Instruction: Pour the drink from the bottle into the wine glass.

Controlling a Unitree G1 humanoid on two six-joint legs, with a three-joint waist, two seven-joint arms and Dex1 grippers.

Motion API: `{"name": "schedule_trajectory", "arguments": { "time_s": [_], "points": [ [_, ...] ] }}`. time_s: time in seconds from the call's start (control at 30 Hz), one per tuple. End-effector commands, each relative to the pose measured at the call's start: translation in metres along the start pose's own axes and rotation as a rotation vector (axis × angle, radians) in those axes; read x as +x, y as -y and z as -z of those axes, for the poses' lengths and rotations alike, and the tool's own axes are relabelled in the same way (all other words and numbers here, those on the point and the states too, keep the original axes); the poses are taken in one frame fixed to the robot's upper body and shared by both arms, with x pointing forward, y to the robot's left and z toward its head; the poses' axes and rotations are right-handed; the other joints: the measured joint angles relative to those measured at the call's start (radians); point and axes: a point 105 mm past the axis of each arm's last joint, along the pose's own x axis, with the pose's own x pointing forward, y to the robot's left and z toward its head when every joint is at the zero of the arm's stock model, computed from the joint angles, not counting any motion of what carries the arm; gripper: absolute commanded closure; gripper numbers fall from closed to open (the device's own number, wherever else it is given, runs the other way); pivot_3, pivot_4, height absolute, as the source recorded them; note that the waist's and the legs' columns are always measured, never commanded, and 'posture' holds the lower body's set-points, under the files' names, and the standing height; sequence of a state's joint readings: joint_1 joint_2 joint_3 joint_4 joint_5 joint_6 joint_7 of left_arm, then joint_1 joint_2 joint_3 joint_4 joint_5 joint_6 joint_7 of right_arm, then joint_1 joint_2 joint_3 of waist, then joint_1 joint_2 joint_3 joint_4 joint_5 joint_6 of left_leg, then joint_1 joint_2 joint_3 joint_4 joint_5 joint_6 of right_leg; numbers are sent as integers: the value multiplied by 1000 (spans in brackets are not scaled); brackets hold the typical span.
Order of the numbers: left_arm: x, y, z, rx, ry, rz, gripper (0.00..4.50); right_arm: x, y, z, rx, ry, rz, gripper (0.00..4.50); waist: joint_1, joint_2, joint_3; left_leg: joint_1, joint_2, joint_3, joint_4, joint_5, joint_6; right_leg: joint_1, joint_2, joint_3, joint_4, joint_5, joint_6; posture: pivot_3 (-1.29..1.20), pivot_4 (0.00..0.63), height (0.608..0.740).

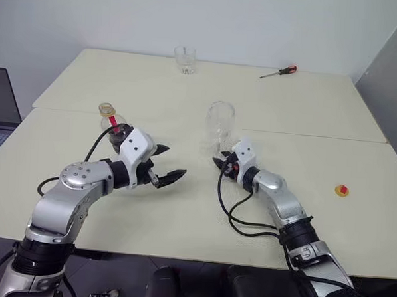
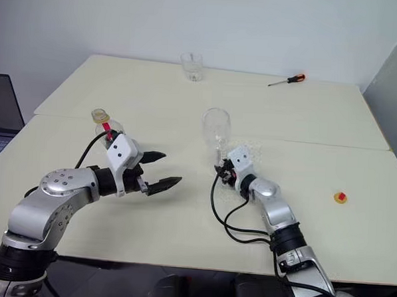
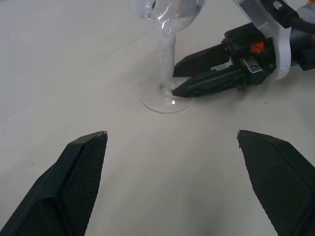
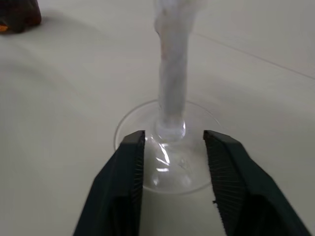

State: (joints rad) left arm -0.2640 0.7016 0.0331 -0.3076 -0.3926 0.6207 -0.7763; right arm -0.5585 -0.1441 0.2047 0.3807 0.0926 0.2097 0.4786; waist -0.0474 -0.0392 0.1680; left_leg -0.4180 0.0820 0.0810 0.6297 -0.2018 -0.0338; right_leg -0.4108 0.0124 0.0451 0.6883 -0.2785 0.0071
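My left gripper (image 1: 168, 163) hangs wide apart; the bottle (image 1: 113, 127) stands just behind it, uncapped. My right gripper (image 4: 173, 142), fingers apart, straddles the wine glass (image 1: 220, 126) stem without clamping. I should back away gently, level, leaving the surface (image 1: 182, 214) undisturbed.

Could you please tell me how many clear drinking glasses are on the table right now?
2: the wine glass stands mid-table at the right gripper, and a tumbler sits near the far edge.

Right gripper (image 4: 172, 142) fingers parted either side of wine glass (image 4: 171, 88) stem base, tips over its foot, not touching the stem.
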Motion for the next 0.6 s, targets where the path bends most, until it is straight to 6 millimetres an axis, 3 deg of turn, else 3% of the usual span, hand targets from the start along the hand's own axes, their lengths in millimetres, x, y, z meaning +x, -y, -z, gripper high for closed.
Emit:
{"name": "schedule_trajectory", "arguments": {
  "time_s": [0.03, 0.17, 0.33, 0.43, 0.53, 0.6],
  "points": [
    [-5, -3, 3, -19, 28, -24, 0, -13, 5, -34, -60, 114, -15, 1295, -1, 0, 0, 0, 0, 0, 0, 0, 0, 0, 0, 0, 0, 0, 0, 0, 150, 740],
    [-16, -9, 17, -88, 63, -111, 0, -47, 9, -53, -128, 129, -63, 22, 0, 0, 0, 0, 0, 0, -1, 0, -1, 0, 0, 0, -1, -1, 2, 0, 150, 740],
    [-40, 4, 44, -148, 42, -194, 0, -119, 8, -65, -140, -26, -284, 22, 5, 1, 1, -1, 2, 0, -3, -1, -1, -1, -6, 0, -4, -1, 2, 0, 150, 740],
    [-56, -16, 56, -126, 92, -453, 0, -149, 31, -121, -125, 45, -307, 22, 6, 0, 3, 0, 0, 0, -3, -1, -1, 2, -7, 0, -7, -2, 2, 0, 150, 740],
    [-69, -28, 65, -119, 141, -675, 0, -162, 27, -169, -194, 106, -380, 22, 4, 1, 4, 1, -1, 0, -2, -1, 0, 1, -7, 0, -7, 1, 5, 0, 150, 740],
    [-73, -32, 70, -108, 149, -763, 0, -163, 20, -188, -223, 135, -425, 22, 6, -2, 2, 2, -1, -1, -2, -1, 0, 3, -6, 0, -8, 1, 3, 0, 150, 740]
  ]
}}
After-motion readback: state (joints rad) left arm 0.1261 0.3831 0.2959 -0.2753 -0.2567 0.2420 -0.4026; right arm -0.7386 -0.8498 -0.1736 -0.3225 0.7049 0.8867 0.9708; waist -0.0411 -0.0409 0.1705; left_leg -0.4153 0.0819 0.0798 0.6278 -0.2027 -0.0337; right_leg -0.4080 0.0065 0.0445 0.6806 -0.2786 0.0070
